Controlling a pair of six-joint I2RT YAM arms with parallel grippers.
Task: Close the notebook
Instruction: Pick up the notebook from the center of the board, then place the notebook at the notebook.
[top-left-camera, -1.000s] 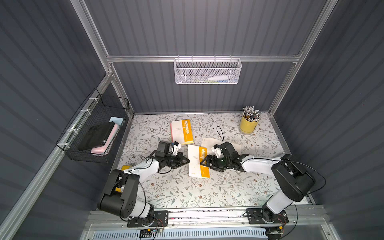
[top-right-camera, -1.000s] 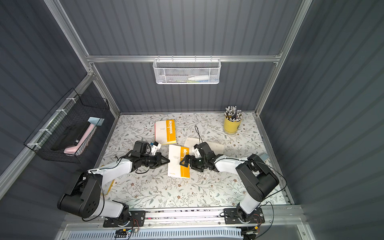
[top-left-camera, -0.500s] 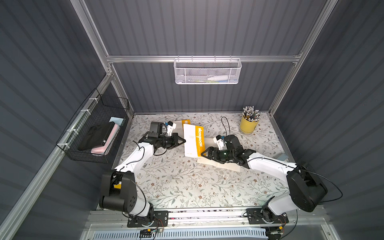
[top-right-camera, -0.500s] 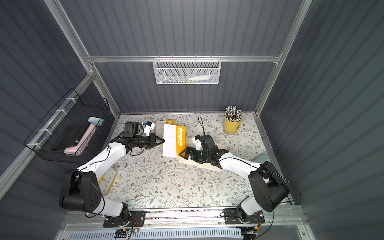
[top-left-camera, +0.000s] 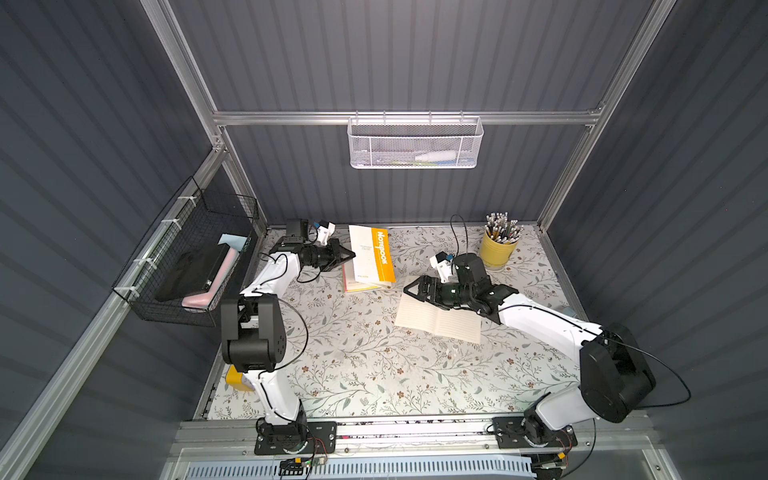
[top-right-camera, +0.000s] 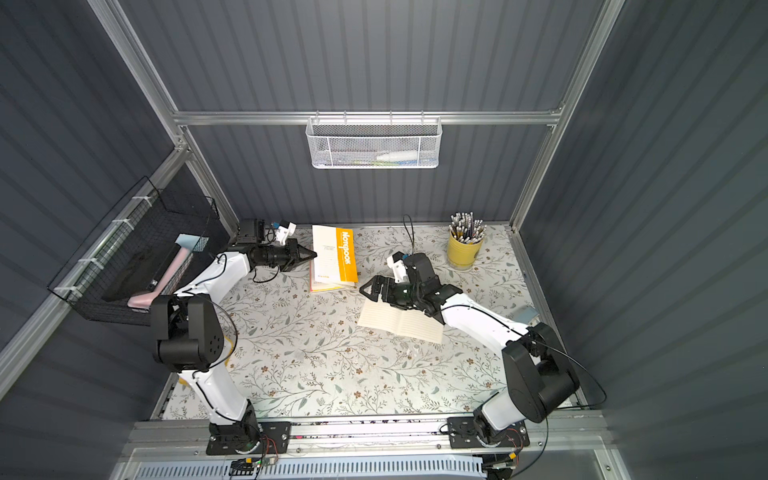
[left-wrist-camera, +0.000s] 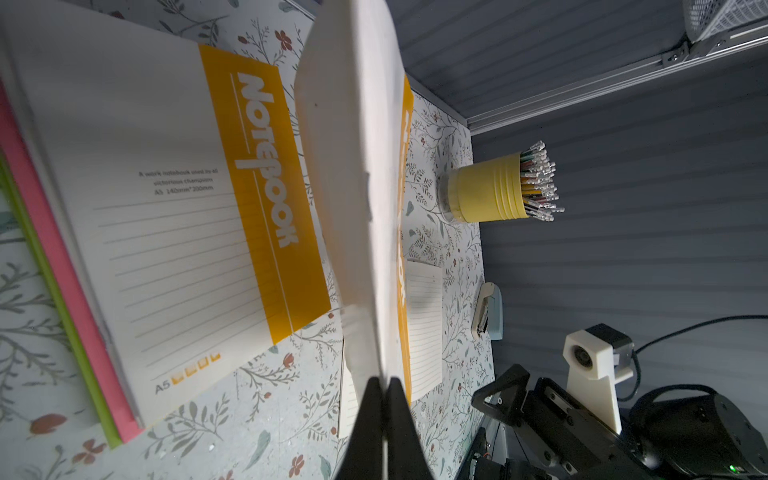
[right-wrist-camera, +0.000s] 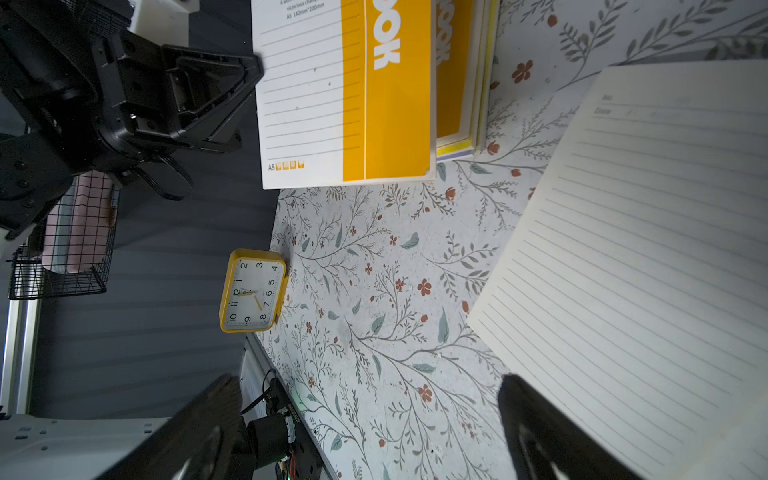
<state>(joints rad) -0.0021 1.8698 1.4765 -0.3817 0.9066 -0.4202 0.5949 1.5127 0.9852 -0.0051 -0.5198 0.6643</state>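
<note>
Your left gripper (top-left-camera: 353, 256) is clenched on a lifted yellow-banded notebook (top-left-camera: 372, 257), while your right gripper (top-left-camera: 410, 289) gapes, seemingly just above the open notebook (top-left-camera: 440, 322), not yet closed.

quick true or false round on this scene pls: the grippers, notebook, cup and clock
1. The left gripper is shut on the orange-and-white notebook. True.
2. The right gripper grips the lined pages. False: its jaws stand open, holding nothing.
3. The yellow cup holds pencils. True.
4. The yellow clock sits in the black wire basket. False: it stands at the edge of the table.
</note>
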